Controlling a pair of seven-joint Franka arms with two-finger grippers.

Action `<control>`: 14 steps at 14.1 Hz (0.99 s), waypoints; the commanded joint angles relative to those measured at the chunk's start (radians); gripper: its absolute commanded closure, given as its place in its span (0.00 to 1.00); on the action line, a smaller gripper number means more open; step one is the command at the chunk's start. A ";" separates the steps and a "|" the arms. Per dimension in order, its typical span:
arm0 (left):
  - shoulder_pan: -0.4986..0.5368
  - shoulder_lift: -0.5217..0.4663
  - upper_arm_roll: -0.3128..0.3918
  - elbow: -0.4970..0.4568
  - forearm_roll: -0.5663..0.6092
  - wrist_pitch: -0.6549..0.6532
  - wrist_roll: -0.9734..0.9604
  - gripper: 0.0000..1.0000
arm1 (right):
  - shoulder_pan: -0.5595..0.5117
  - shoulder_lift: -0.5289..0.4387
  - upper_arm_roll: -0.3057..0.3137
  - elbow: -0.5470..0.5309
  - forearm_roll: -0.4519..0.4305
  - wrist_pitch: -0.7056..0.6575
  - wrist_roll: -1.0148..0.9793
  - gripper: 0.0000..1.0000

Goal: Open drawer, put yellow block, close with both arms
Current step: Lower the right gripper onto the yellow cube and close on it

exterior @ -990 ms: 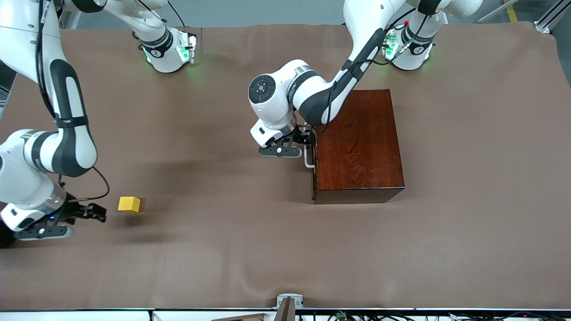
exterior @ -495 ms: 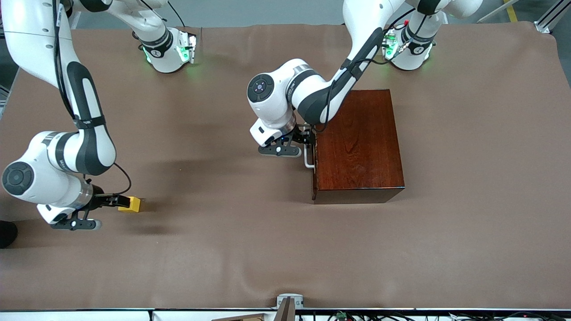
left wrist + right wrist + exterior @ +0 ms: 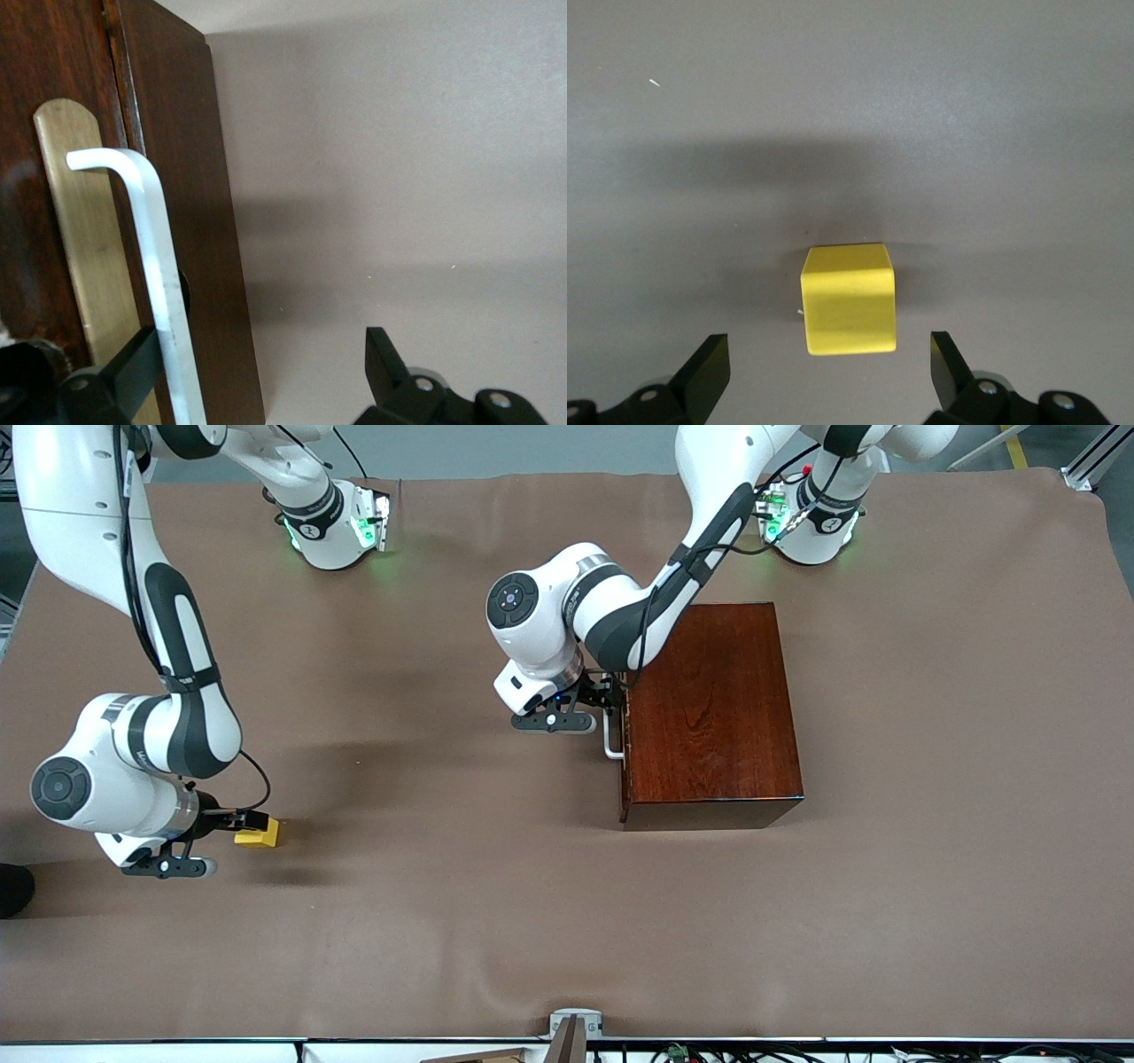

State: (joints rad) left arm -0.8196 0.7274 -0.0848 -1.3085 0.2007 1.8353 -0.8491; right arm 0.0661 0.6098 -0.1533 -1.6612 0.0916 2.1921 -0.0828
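We see the dark reddish-brown wooden box (image 3: 711, 713) standing on the brown table cover (image 3: 532, 921), toward the left arm's end of the table, and its drawer (image 3: 84, 292) is closed, the front flush with the box. The white U-shaped handle (image 3: 610, 742) sticks out from the drawer front on the side that faces the right arm's end. The left gripper (image 3: 611, 693) is at this handle, near its end that is farther from the front camera. In the left wrist view one black finger (image 3: 133, 363) lies against the white bar (image 3: 164, 301) and the other finger (image 3: 383, 359) stands well apart from it, so the fingers are spread wide with the bar between them; we cannot tell for sure if the first finger really presses the bar or only is just beside it. The yellow block (image 3: 259, 833) rests on the table cover toward the right arm's end, well apart from the box and nearer to the front camera than the box. The right gripper (image 3: 250, 822) is still above the block, coming down. In the right wrist view the small yellow cube (image 3: 849, 298) sits between the two black fingers (image 3: 709, 367), which are spread wide with a gap on each side, so nothing is gripped. The block stands flat on the cover with its shadow close beside it.
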 commanded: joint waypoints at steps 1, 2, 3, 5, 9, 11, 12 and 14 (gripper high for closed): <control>-0.019 0.023 0.002 0.021 0.013 0.005 -0.045 0.00 | -0.005 0.010 0.005 0.003 0.007 0.015 0.017 0.00; -0.024 0.026 0.002 0.021 0.013 0.010 -0.045 0.00 | -0.005 0.019 0.005 0.001 0.007 0.026 0.017 0.00; -0.024 0.026 0.002 0.021 0.013 0.019 -0.045 0.00 | -0.006 0.022 0.005 0.001 0.007 0.032 0.017 0.00; -0.030 0.030 0.000 0.021 0.011 0.053 -0.047 0.00 | -0.006 0.025 0.005 0.001 0.008 0.035 0.017 0.00; -0.049 0.047 -0.001 0.023 0.003 0.148 -0.086 0.00 | -0.015 0.059 0.005 -0.003 0.008 0.061 0.017 0.00; -0.058 0.064 -0.001 0.025 0.003 0.182 -0.093 0.00 | -0.015 0.067 0.005 -0.020 0.008 0.074 0.017 0.00; -0.058 0.066 -0.001 0.025 0.000 0.199 -0.094 0.00 | -0.015 0.077 0.005 -0.023 0.008 0.087 0.017 0.00; -0.058 0.067 -0.001 0.028 -0.027 0.219 -0.093 0.00 | -0.017 0.093 0.003 -0.038 0.007 0.155 0.017 0.00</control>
State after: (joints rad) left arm -0.8579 0.7449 -0.0807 -1.3149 0.2023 1.9690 -0.9193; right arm 0.0581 0.6976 -0.1553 -1.6796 0.0931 2.2955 -0.0782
